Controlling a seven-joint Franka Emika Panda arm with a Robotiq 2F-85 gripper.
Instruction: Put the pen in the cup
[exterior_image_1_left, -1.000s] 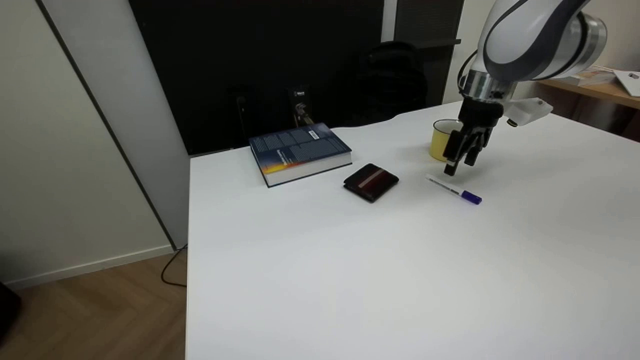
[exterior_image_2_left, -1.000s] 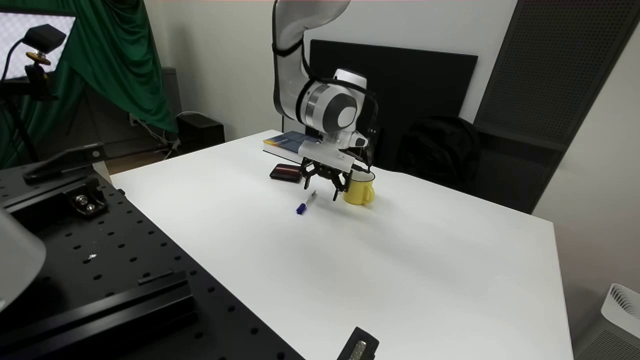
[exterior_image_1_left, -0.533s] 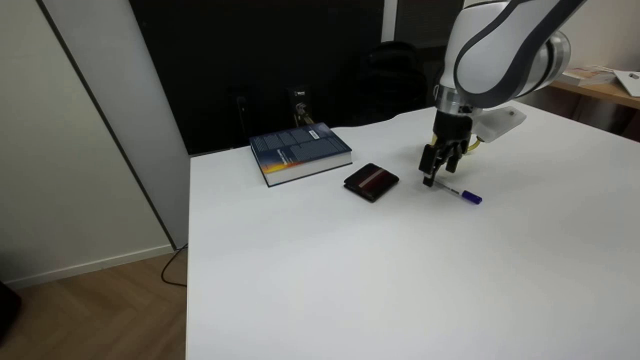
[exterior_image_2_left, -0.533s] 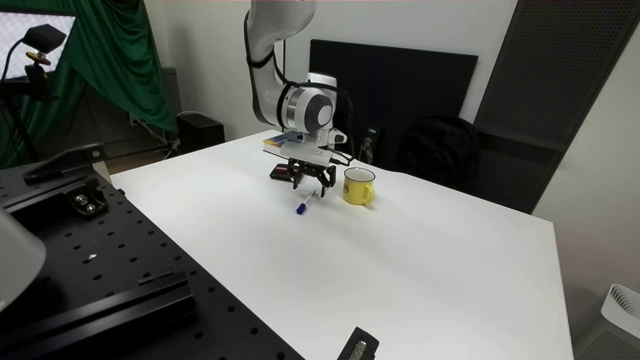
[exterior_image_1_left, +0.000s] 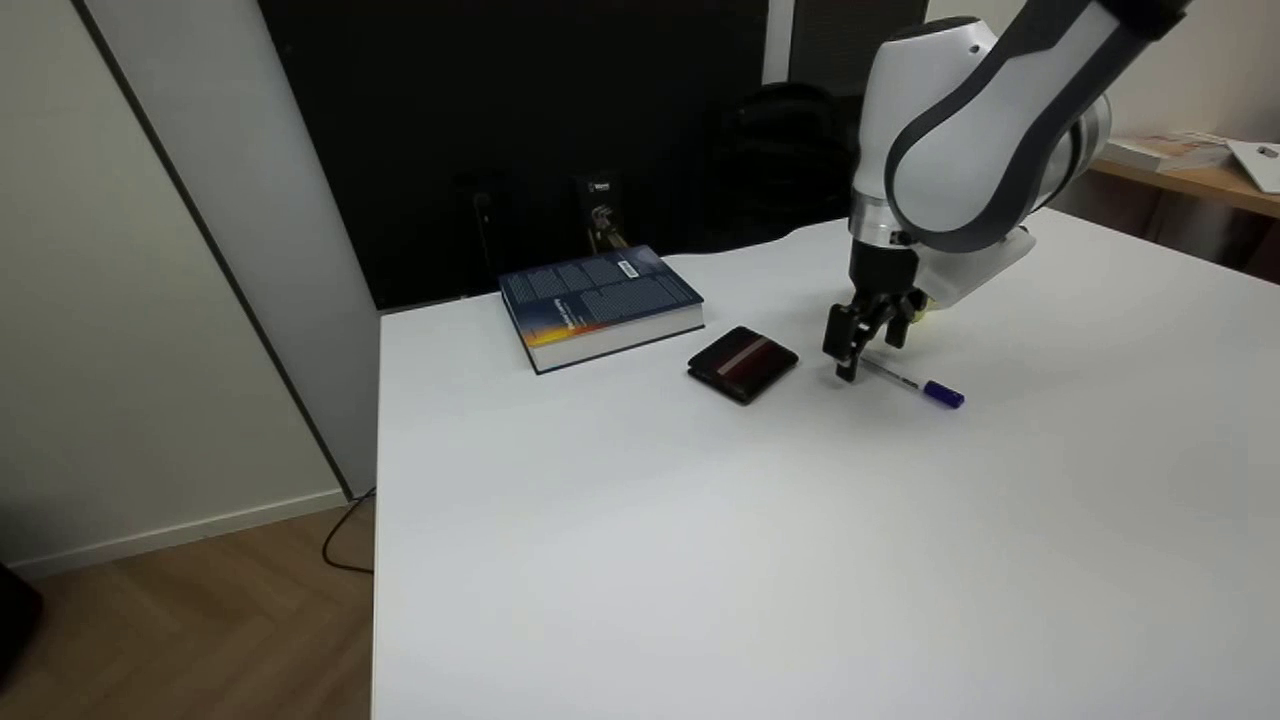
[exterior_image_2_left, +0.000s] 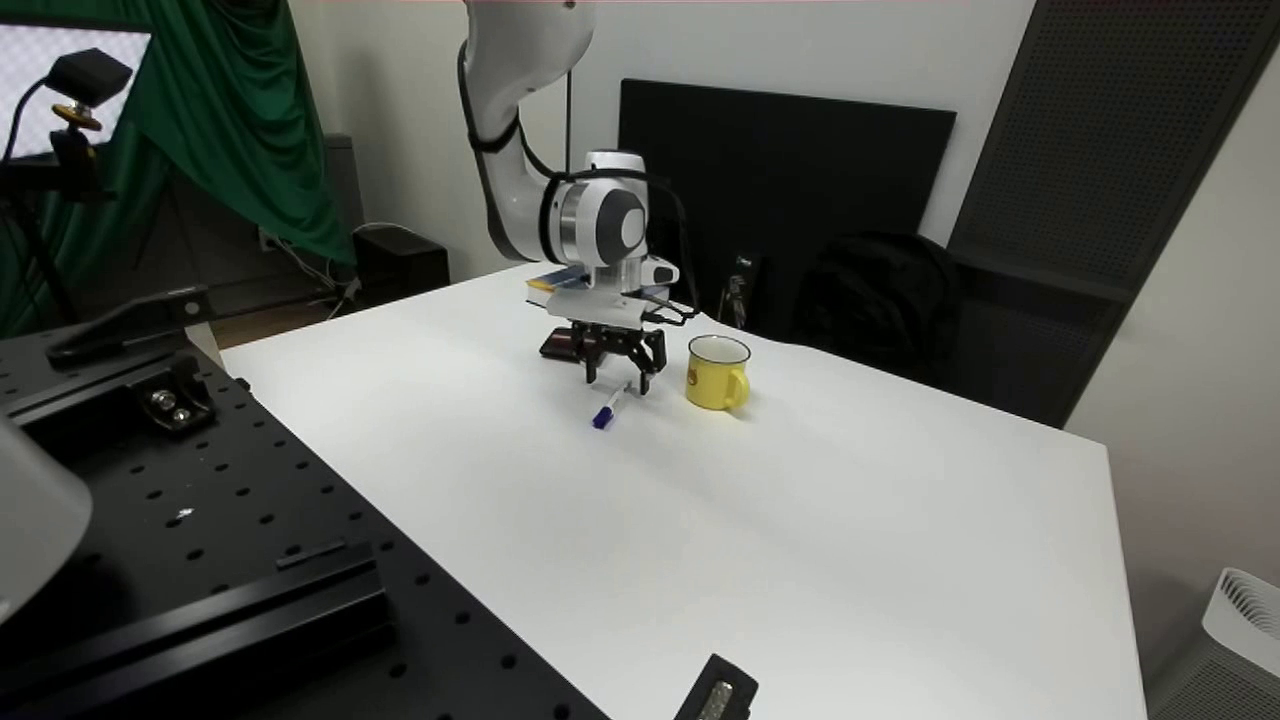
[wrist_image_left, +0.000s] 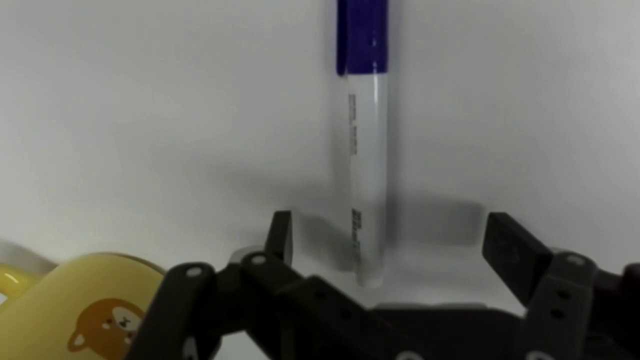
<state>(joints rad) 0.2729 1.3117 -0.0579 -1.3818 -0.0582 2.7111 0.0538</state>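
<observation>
A white tabletop (exterior_image_1_left: 640, 560) runs back to a black panel (exterior_image_2_left: 780, 180), with a hardback book (exterior_image_1_left: 602, 305) and a striped wallet (exterior_image_1_left: 742, 364) lying on it. Our marker pen (wrist_image_left: 368, 145) lies flat on the tabletop, near the upright yellow mug (exterior_image_2_left: 711, 382) but not in it. In the wrist view the gripper (wrist_image_left: 392, 237) straddles the white barrel (wrist_image_left: 370, 181) near its plain end, the fingers (wrist_image_left: 515, 255) spread wide with a gap on each side. Their tips are low, close to the tabletop.

We judge the pen light, stiff and hard to harm, but its smooth round barrel could slip or roll if one finger meets it first; the clip (wrist_image_left: 342, 42) on the blue-violet cap (wrist_image_left: 369, 37) may check that. A pinch at the plain end would probably leave the cap overhanging and apt to droop, so we would favour a hold nearer mid-barrel, closing evenly.
</observation>
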